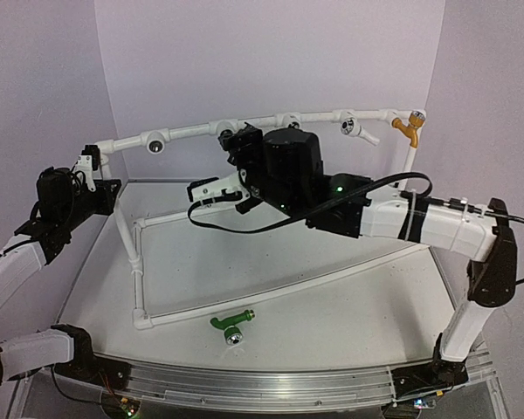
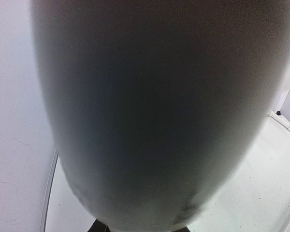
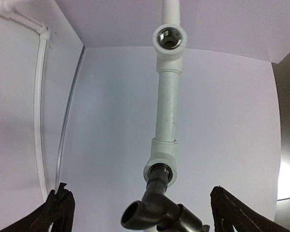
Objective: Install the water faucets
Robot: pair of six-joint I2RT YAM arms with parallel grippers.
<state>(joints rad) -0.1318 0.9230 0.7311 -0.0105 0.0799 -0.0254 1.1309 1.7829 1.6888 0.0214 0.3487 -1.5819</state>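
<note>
right gripper [image 3: 141, 198] wide open, straddling dark faucet [image 3: 154, 213] in pipe fitting [image 3: 160, 157], not touching; left gripper [image 1: 88, 164] grips pipe frame [image 1: 189, 133].

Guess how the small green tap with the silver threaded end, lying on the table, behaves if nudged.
The green tap looks small and mostly plastic, so it is probably light and stiff. Its bent shape lies flat on the smooth white table; a nudge would likely skid or pivot it rather than roll it.

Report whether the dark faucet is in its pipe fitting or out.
In. The right wrist view shows the dark faucet with its end inside the white fitting; how tightly it is screwed cannot be told.
</note>
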